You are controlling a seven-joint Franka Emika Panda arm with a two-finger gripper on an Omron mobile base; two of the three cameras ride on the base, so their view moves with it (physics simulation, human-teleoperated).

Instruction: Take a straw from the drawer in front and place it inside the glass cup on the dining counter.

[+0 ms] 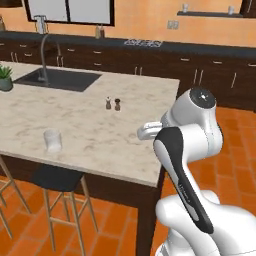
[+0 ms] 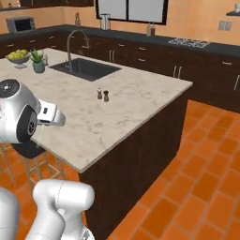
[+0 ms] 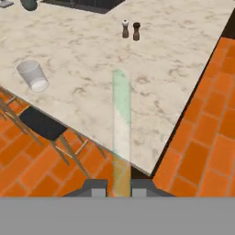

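Observation:
My gripper [image 3: 120, 188] is shut on the straw [image 3: 121, 124], a thin pale stick that rises from between the two fingertips up the middle of the hand view. The straw's tip hangs over the near part of the dining counter [image 3: 92, 69]. The glass cup [image 3: 33, 75] stands upright near the counter's left front edge, well to the left of the straw. From the left base view, the cup [image 1: 52, 140] is left of my white hand [image 1: 149, 131] above the counter [image 1: 100, 135]. The drawer is out of the hand view.
Two small shakers [image 1: 112, 104] stand mid-counter, beyond the straw. A sink [image 1: 57, 78] with a tall tap and a potted plant [image 1: 5, 77] sit at the far left. Stools [image 1: 55, 180] stand under the front edge. Orange tile floor [image 2: 201, 173] lies to the right.

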